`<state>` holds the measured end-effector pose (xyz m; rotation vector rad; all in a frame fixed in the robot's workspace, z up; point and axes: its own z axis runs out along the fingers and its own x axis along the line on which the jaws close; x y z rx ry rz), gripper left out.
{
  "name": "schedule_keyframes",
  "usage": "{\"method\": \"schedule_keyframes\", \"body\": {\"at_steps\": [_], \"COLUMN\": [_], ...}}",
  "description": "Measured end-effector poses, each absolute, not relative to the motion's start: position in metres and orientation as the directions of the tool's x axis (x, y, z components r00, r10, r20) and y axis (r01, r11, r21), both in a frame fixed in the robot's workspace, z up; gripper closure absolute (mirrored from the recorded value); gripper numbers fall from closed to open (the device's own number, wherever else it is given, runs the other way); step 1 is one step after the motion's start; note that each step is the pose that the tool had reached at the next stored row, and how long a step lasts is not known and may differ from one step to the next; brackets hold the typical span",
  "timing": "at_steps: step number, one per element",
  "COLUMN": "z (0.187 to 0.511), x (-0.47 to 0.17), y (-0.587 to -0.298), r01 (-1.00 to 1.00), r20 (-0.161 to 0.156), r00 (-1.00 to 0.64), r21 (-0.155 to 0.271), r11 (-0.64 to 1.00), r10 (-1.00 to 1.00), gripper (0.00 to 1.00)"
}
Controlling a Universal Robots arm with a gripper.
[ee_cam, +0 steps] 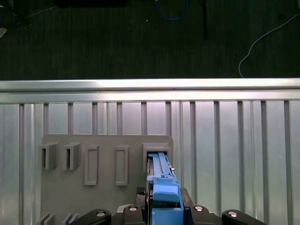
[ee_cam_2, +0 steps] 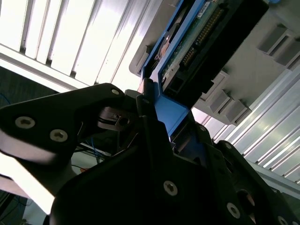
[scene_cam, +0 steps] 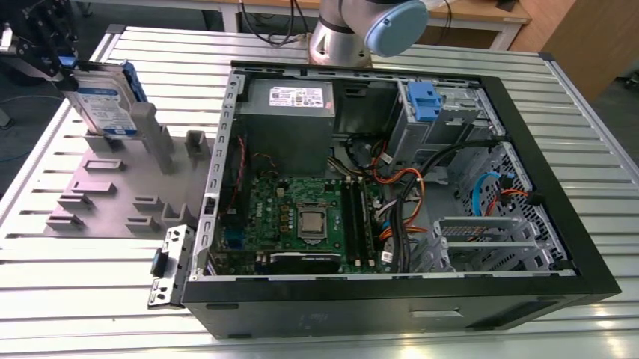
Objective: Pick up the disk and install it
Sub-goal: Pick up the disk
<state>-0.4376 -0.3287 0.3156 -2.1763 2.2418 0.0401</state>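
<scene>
- Standing on edge at the exterior view's far left, the disk (scene_cam: 103,105) shows a flat silver metal face with a white-and-blue label. A bright blue plastic bracket runs along its rim.
- Its lower edge meets a raised slot at one corner of the matte grey fixture plate (scene_cam: 110,187). The plate lies flat on the ribbed aluminium tabletop (scene_cam: 80,299), just beside the open black computer case (scene_cam: 399,307).
- The black jaws are closed on the bracket's upper end, one on each face of the disk.
- The second wrist view adds the disk's other face (ee_cam_2: 197,42): a dark board with a row of connector pins, edged in blue. The jaws' bolted black bodies sit close in front of it.
- The first wrist view looks straight down the disk's thin edge (ee_cam: 161,187) into the slot. A row of rectangular pockets (ee_cam: 91,164) runs across the plate, with dark floor (ee_cam: 93,42) beyond the tabletop.
- The exterior view takes in the case's interior, with a green motherboard (scene_cam: 299,217), a grey power supply (scene_cam: 289,112) and orange and black cables (scene_cam: 399,187).
</scene>
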Motion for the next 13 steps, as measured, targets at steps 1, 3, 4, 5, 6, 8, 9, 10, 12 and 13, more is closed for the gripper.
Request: {"method": "schedule_keyframes", "body": {"at_steps": [1,3,4,5,6,8,9,10,12,13], "z": [0.3158,0.3163,0.3167,0.3169,0.3172,0.3176,0.3182,0.3185,0.3185,0.3185], "x": [-0.4376,-0.4376,-0.4376,-0.4376,-0.4376,-0.4376,-0.4376,-0.4376,-0.4376,-0.4376], "y": [-0.3288,-0.3287,-0.3287,-0.3288,-0.3287,-0.3287,-0.3287,-0.3287,-0.3288,-0.3287], "r01": [-1.000,-1.000,-1.000,-1.000,-1.000,-1.000,-1.000,-1.000,-1.000,-1.000], "r20": [-0.030,-0.030,-0.030,-0.030,-0.030,-0.030,-0.030,-0.030,-0.030,-0.030], "r00": [-0.030,-0.030,-0.030,-0.030,-0.030,-0.030,-0.030,-0.030,-0.030,-0.030], "r21": [0.007,0.007,0.007,0.007,0.006,0.006,0.006,0.007,0.007,0.006], "r11": [0.030,0.029,0.030,0.030,0.030,0.030,0.030,0.030,0.029,0.030], "r10": [-0.999,-0.999,-0.999,-0.999,-0.999,-0.999,-0.999,-0.999,-0.999,-0.999], "gripper": [0.64,0.64,0.64,0.64,0.64,0.64,0.64,0.64,0.64,0.64]}}
